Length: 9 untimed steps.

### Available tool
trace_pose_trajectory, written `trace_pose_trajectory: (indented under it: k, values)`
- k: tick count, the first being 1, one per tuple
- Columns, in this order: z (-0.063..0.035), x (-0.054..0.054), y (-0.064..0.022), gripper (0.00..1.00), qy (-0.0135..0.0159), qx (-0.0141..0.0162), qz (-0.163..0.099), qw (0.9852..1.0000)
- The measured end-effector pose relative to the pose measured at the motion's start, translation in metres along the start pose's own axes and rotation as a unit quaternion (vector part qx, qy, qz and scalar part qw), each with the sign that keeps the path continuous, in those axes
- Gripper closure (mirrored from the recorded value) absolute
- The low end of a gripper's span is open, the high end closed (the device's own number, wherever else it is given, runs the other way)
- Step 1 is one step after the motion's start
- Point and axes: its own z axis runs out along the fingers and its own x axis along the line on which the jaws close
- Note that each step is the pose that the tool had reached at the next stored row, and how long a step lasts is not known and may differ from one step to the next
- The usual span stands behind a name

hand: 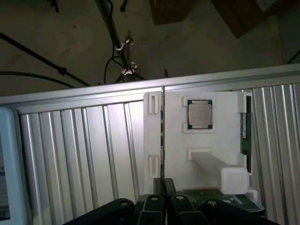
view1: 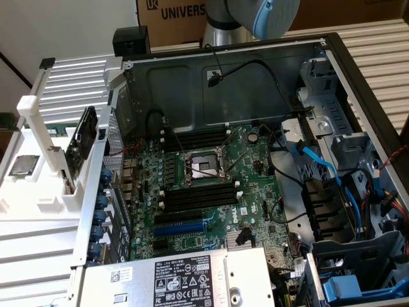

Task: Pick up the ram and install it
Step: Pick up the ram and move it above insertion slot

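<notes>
In the wrist view my gripper (hand: pixel 163 186) is shut, its black fingers (hand: pixel 154 190) pressed together. A thin dark board, seen edge-on, runs straight out from between them: the ram (hand: pixel 162 136), of which only the narrow edge shows. It hangs high above the white holder (hand: pixel 220 140) on the ribbed table. The exterior view shows only the arm's upper part (view1: pixel 255 16) and, at the left edge, the end of the held ram, not the gripper. In the open computer case, the black memory slots (view1: pixel 198 196) on both sides of the processor socket (view1: pixel 203 167) stand empty.
The holder carries a processor chip (hand: pixel 199 115), a white post (hand: pixel 220 171) and a second green stick (hand: pixel 243 131) along its edge. A black card (view1: pixel 83 146) stands by the case wall. Cables (view1: pixel 319 163) and drive cages (view1: pixel 358 153) fill the case on the exterior view's right.
</notes>
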Motion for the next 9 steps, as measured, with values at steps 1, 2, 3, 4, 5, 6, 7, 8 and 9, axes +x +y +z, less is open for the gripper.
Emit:
trace_pose_trajectory:
  k: [1,2,3,4,5,6,7,8,9]
  values:
    - [-0.0013,0.0,-0.0021,0.88,-0.0004,0.0017,0.0,1.0]
    - [-0.0024,-0.001,-0.0042,0.88,-0.0012,0.003,0.0,1.0]
    - [-0.0036,-0.001,-0.0067,0.88,-0.0028,0.0041,0.0,1.0]
    - [-0.0049,-0.001,-0.009,0.88,-0.0044,0.0047,0.0,1.0]
    - [-0.0063,-0.002,-0.012,0.88,-0.0065,0.005,0.0,1.0]
    - [-0.008,-0.002,-0.0152,0.88,-0.0088,0.005,0.0,0.9999]
    - [-0.0099,-0.003,-0.0184,0.88,-0.0113,0.0048,0.0,0.9999]
    - [-0.0118,-0.003,-0.0214,0.88,-0.0138,0.0045,0.0,0.9999]
    - [-0.0139,-0.004,-0.0245,0.88,-0.0163,0.0042,0.0,0.9999]
